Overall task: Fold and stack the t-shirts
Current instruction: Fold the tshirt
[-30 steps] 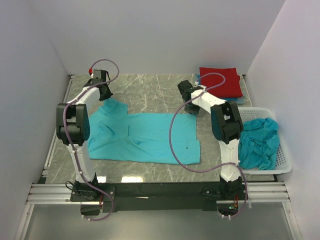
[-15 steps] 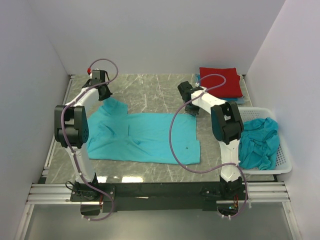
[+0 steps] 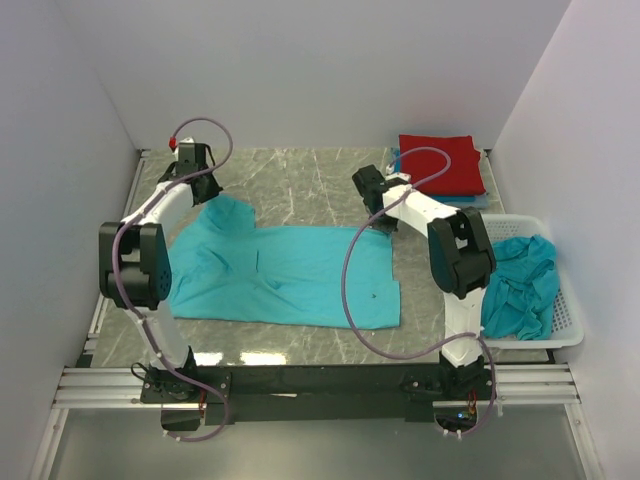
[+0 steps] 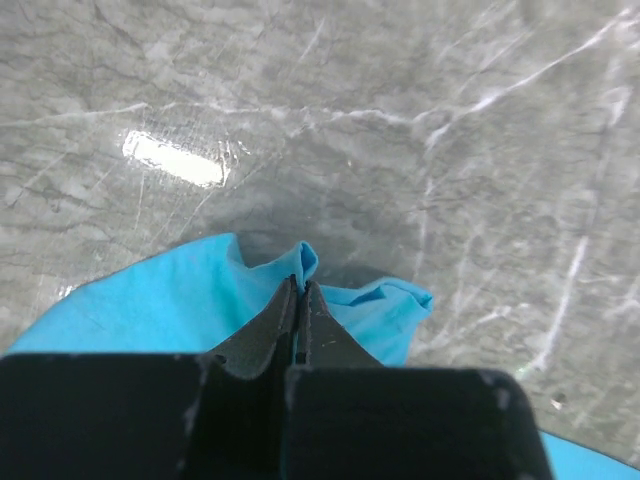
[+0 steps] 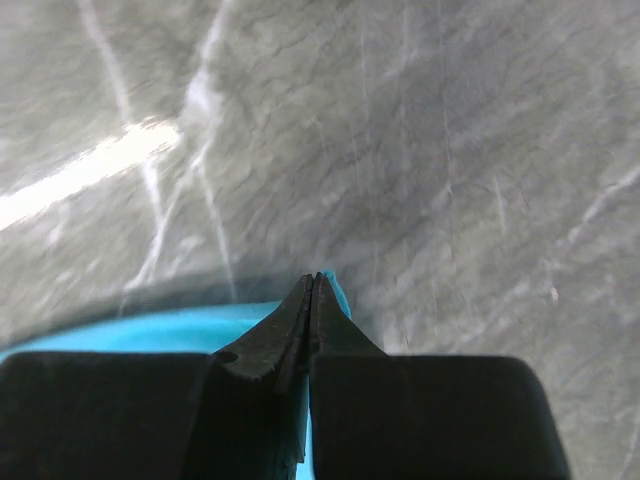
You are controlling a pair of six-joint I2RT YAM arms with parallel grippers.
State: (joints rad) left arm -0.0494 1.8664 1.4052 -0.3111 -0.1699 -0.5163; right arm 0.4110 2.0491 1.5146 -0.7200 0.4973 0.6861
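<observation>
A teal shirt lies spread flat on the marble table, just beyond the arm bases, with its long side running left to right and a few shallow wrinkles near its middle. To its right, apart from it, a white basket holds crumpled shirts of the same teal, heaped loosely inside the walls. Both arms reach around the teal shirt to its far edge. The left gripper sits at the far left corner, where the cloth bulges up in a rounded lobe; its wrist view shows the jaws pressed together with a small peak of teal fabric pinched between the tips and bare marble beyond. The right gripper is at the far right corner; its jaws are likewise closed, with a sliver of teal cloth caught at the tips and grey table beyond. Farthest back, at the right rear corner, a folded red shirt lies on top of a blue shirt, of which only the edge shows.
</observation>
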